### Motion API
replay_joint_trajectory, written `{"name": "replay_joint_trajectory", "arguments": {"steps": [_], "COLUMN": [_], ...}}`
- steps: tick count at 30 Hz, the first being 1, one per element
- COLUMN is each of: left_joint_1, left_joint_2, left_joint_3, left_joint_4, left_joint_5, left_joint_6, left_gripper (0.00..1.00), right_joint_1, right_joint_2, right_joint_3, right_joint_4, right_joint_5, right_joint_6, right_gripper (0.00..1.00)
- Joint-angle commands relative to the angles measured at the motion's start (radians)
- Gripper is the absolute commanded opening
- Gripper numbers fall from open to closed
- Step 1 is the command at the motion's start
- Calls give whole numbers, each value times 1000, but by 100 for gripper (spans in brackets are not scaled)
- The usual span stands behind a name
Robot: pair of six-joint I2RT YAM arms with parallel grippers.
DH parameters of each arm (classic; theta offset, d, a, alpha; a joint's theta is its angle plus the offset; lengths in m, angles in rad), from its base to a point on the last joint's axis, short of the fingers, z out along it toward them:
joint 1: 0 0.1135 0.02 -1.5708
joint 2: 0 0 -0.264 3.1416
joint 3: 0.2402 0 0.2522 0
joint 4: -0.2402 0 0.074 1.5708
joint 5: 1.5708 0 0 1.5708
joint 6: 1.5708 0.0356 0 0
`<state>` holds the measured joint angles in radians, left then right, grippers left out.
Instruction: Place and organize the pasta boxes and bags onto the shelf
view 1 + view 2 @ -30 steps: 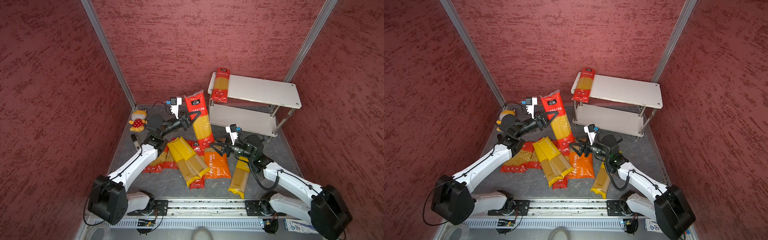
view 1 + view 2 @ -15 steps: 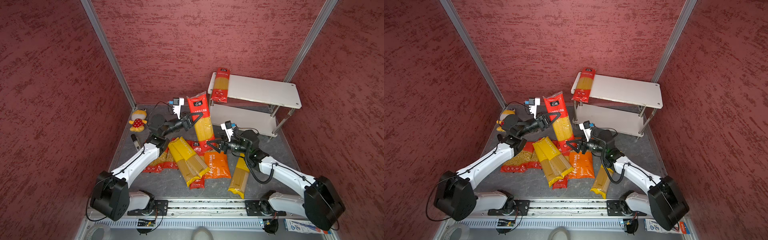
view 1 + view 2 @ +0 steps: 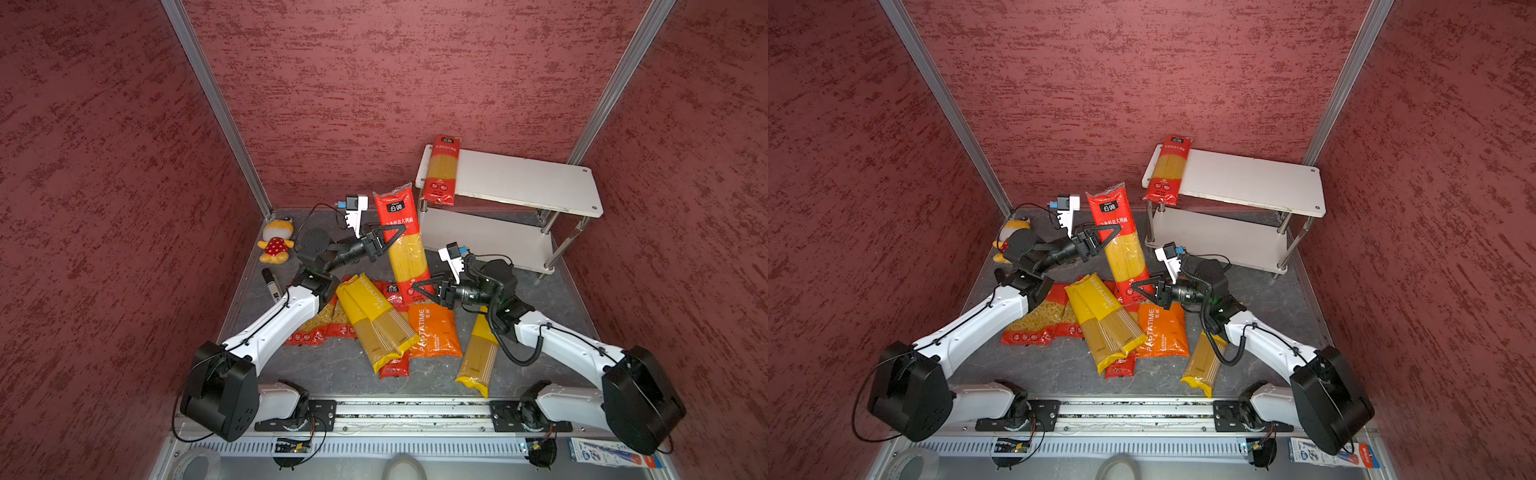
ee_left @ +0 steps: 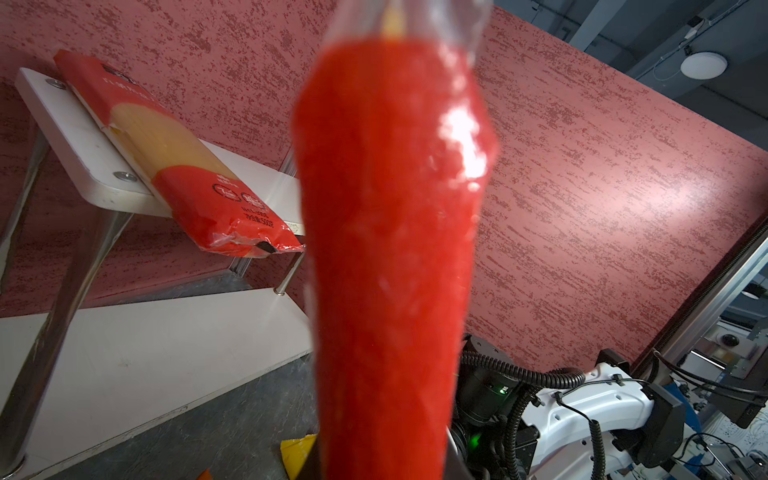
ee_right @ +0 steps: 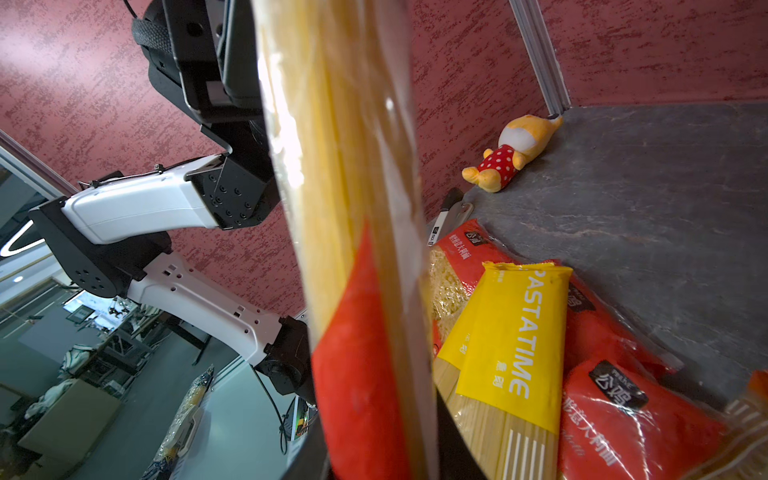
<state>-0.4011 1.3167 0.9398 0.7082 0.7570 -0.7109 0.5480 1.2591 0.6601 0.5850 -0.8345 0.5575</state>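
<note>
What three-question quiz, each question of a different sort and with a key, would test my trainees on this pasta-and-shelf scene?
1. True or false: one flat red spaghetti bag lies on the shelf's top board, overhanging its front edge.
2. The left gripper clamps: A, the plush toy; B, the upright red spaghetti bag; C, the orange bag.
3. How many long yellow bags lie on the table?
Key: 1 true; 2 B; 3 three.
</note>
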Motion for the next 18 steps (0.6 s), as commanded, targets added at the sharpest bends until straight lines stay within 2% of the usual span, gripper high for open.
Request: {"name": "replay_joint_trajectory", "arguments": {"steps": [1, 6, 13, 16, 18], "left_joint_1": [-9, -10, -4, 1, 6], "left_joint_2": [-10, -5, -5, -7, -10], "left_joint_3": [42, 38, 21, 9, 4], "left_joint_4": [108, 109, 112, 117, 119], "left_joint_5": [-16, -22, -48, -58, -62], "left_joint_6": [-19, -21, -36, -49, -55], "left_gripper": [1, 5, 30, 37, 39], "right_joint_1": [0, -1, -1, 0, 0], "right_joint_2": [0, -13, -47, -66, -78], "right_joint_3": [14, -4, -2, 14, 38], "right_joint_4": [63, 112, 159, 151, 139], "right_joint_5": [-8, 2, 30, 58, 76], "right_joint_6": [18, 46, 77, 80, 88], "right_gripper": [22, 15, 5, 0, 0]}}
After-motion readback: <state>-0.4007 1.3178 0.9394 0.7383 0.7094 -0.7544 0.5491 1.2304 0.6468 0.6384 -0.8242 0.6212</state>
